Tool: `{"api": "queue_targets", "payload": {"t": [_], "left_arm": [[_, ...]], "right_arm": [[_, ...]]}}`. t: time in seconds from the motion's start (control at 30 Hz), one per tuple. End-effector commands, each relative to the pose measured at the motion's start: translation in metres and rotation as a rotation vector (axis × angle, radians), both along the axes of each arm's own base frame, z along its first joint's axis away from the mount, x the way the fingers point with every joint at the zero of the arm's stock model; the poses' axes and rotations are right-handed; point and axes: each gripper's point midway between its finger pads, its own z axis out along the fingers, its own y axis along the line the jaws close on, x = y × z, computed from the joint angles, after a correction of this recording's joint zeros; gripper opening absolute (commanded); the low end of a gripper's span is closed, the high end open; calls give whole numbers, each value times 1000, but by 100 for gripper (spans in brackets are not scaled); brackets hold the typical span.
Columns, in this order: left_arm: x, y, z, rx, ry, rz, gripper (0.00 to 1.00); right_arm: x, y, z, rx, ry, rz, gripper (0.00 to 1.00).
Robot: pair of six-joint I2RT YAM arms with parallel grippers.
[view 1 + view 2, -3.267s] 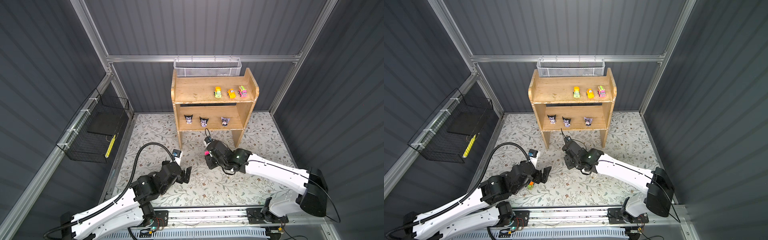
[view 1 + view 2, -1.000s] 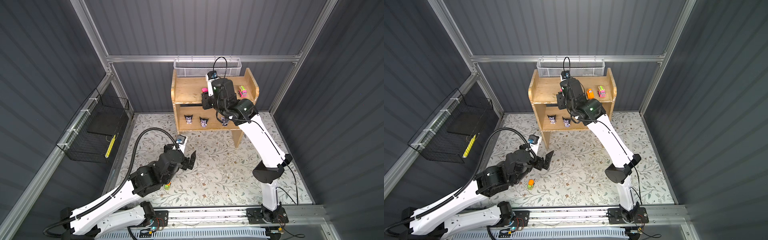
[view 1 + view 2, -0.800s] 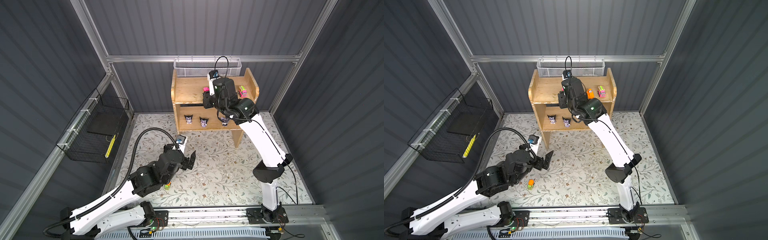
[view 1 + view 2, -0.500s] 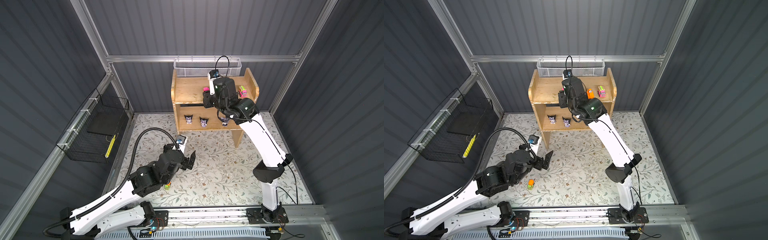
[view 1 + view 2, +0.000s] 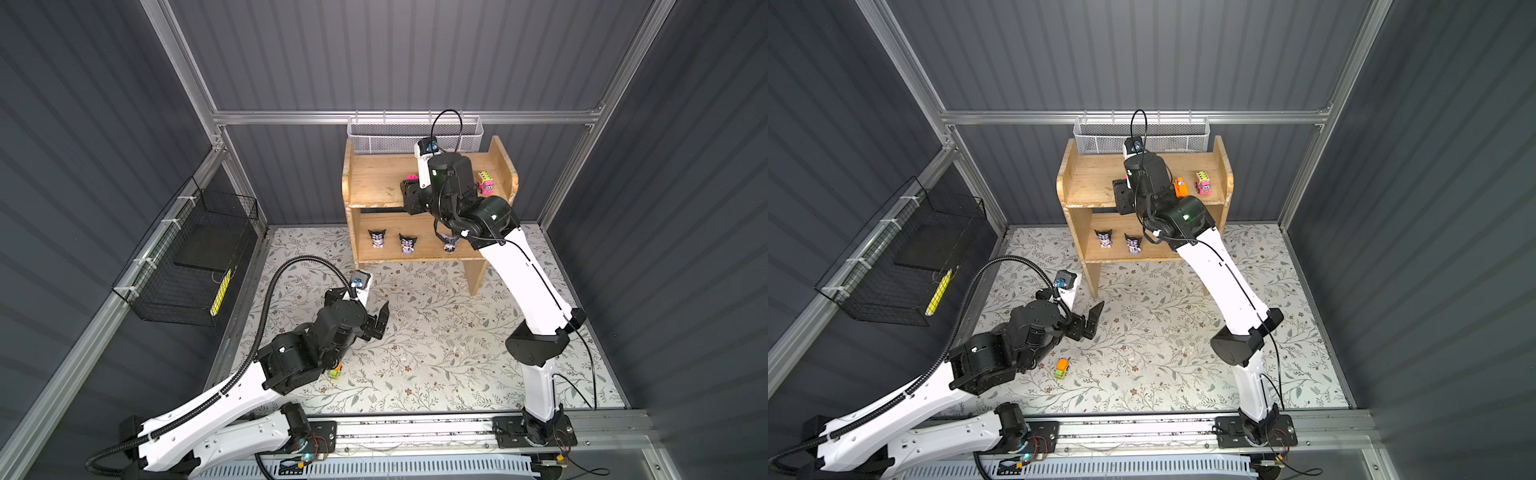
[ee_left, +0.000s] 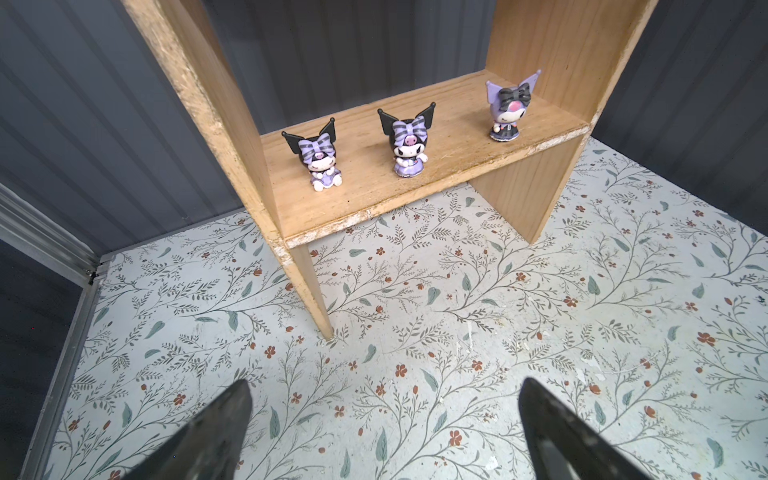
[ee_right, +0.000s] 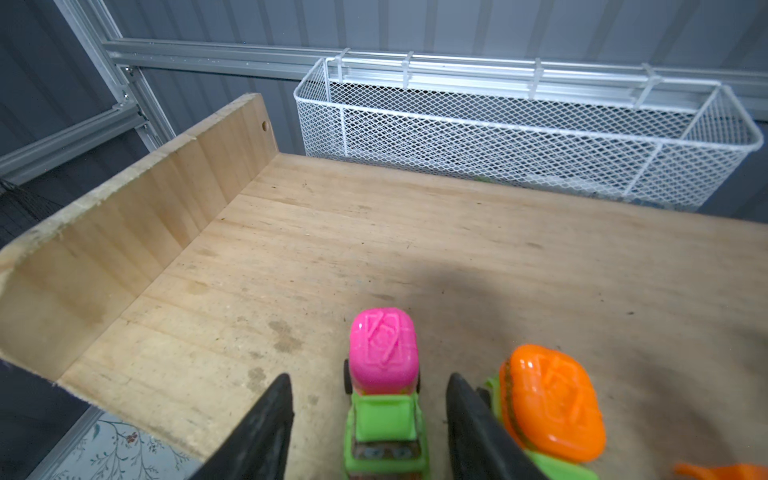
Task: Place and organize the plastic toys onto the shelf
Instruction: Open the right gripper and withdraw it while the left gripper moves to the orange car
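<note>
Top views are showing the shelf [image 5: 374, 178] standing at the back of the table [image 5: 436, 353], with my right tool [image 5: 410, 185] reaching over its upper tier at a pink-topped car [image 5: 411, 178]. One orange-and-green car [image 5: 1062, 368] is lying alone on the table, well apart from the shelf.

Left wrist view is showing my left tool [image 6: 384, 384] hanging spread wide and empty above the table. It is facing the lower tier, where three black-and-lilac figurines [image 6: 409, 145] are standing upright in a row.

Right wrist view is showing my right tool's fingers standing spread on either side of the pink-topped car, with a gap at each flank, so I am pinching nothing. The car is sitting on its wheels on the upper tier, just beside an orange-topped car [image 7: 552, 403], and the white mesh basket [image 7: 519, 137] is hanging behind the shelf.

I am judging these cars to be light, stiff, smooth and liable to roll. For the one on the table I am planning to take hold low across its flat flanks, not its rounded top.
</note>
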Motion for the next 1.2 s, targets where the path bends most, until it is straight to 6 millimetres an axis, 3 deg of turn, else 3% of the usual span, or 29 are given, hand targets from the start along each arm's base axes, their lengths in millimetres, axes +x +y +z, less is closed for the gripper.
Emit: {"api": "queue_targets", "payload": {"t": [0.0,0.3,0.43,0.6,0.77,1.0,1.07,1.17], "left_arm": [[1,9,15,-8,-23,29,100],[-1,26,10,-25,9,98,100],[-7,40,-7,-32,58,144,100],[-18,64,-40,-64,138,227,100],[-30,82,-82,-86,231,304,100],[-43,89,-145,-94,365,371,99],[-46,85,-152,-118,391,357,98],[-50,96,-171,-128,424,427,96]], "right_arm": [[-13,-3,31,24,-77,17,66],[-47,-15,62,16,-140,35,76],[-67,-18,63,4,-137,60,79],[-98,-24,50,3,-104,105,83],[-131,-31,9,1,-36,167,87],[-172,-47,-84,-12,128,214,93],[-184,-52,-109,-5,172,235,97],[-205,-60,-137,46,233,274,99]]}}
